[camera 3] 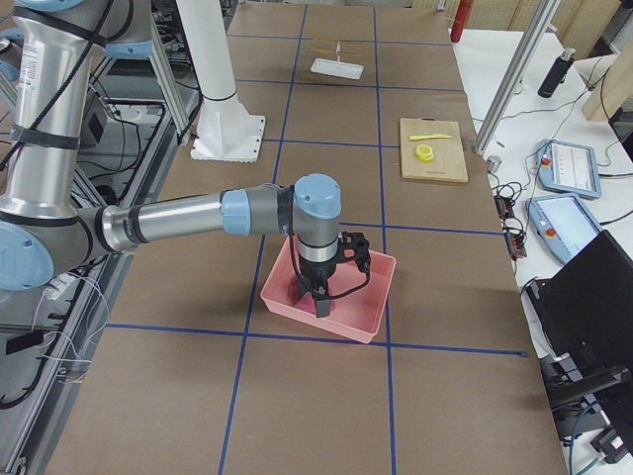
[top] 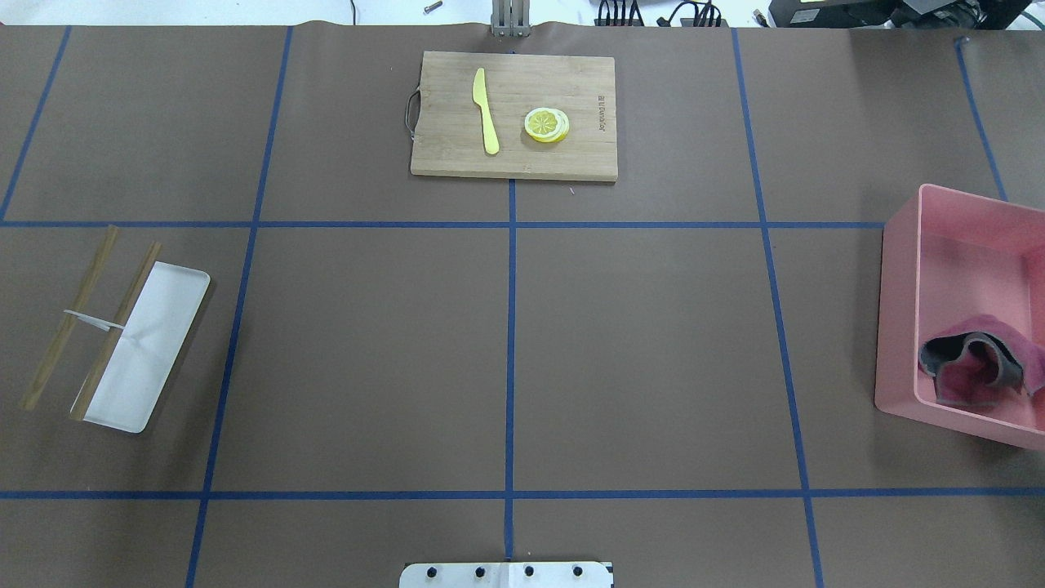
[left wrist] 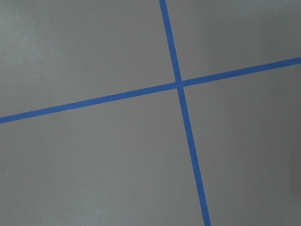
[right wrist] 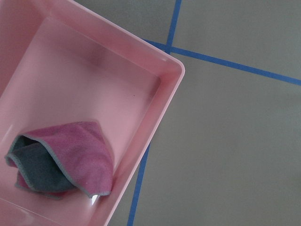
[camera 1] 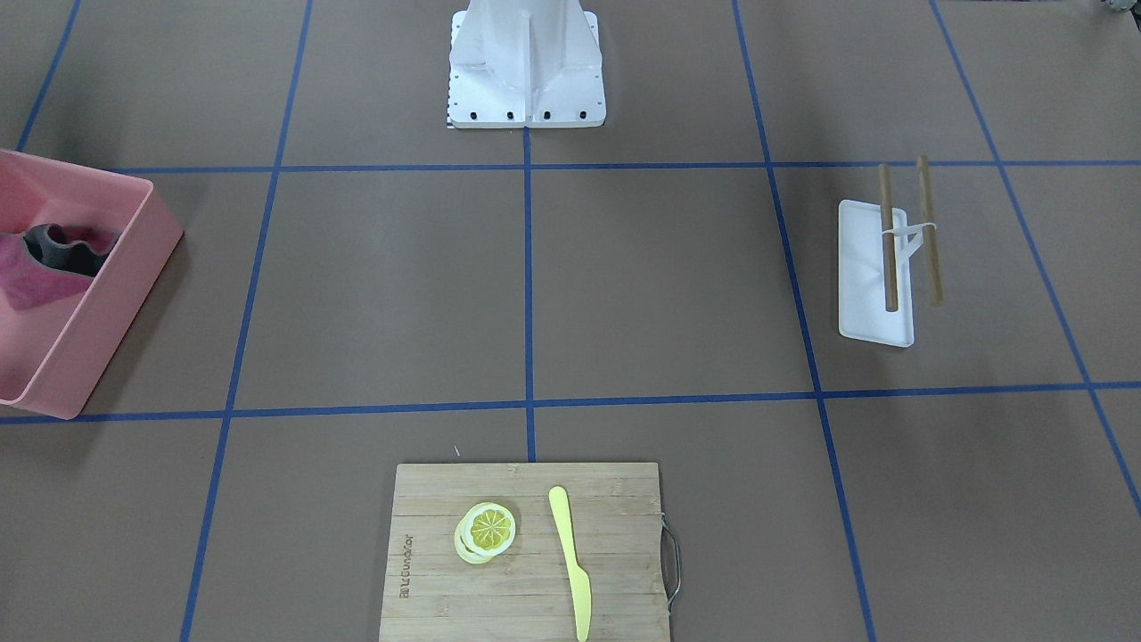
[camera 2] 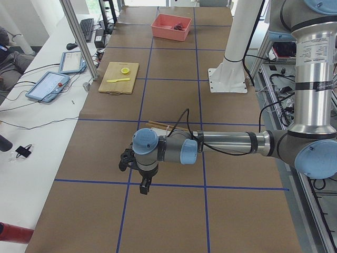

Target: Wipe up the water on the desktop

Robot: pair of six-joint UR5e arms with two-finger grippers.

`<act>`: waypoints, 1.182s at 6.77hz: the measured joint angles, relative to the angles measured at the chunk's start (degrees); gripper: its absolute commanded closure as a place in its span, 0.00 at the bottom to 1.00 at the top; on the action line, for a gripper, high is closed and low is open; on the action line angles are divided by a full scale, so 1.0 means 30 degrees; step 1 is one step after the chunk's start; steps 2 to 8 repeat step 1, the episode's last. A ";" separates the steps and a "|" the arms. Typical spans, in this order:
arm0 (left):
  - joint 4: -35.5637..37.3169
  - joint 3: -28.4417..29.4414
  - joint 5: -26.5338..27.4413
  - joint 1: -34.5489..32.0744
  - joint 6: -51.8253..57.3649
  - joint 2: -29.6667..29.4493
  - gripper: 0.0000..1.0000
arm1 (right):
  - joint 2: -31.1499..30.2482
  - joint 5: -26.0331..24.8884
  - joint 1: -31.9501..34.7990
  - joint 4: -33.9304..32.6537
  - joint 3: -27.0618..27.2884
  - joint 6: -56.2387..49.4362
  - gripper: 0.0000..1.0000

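The desktop [top: 653, 351] lies brown and matte under its blue tape grid, and no puddle or sheen shows on it in any view. The widest risk is therefore a wipe that lands on a dry patch and misses the water, since nothing marks where it is. The pink bin [top: 898, 318] sits at the robot's right end of the table. It looks light enough that a grasp dragging against its wall could probably slide or tip it. Inside it, the crumpled pink and grey cloth [top: 976, 363] rests against the near side. A pinch on one loose fold would likely lift it only partly, so that it snags on the rim or drops. A low sweep across the middle could also knock the bamboo cutting board [top: 514, 155] or the white tray [top: 155, 351]. The right arm [camera 3: 188, 220] reaches out level from its base, wrist turned straight down, so the right gripper [camera 3: 318, 297] hangs beside the bin, past its outer side. Whether its fingers are spread or together cannot be told from the side view. The left arm [camera 2: 226, 142] is likewise stretched level. The left gripper [camera 2: 143, 185] points down above a tape crossing at the table's other end, well apart from the bin, and its finger state is equally unreadable.
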 measured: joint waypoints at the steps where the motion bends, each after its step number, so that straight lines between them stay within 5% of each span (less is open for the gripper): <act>1: 0.0001 0.0045 0.0007 0.0003 0.0000 0.0001 0.02 | -0.0009 0.0003 0.0000 -0.0004 0.0202 -0.0006 0.00; 8: 0.0001 0.0045 0.0007 0.0003 0.0000 0.0001 0.02 | -0.0009 0.0003 0.0000 -0.0004 0.0202 -0.0006 0.00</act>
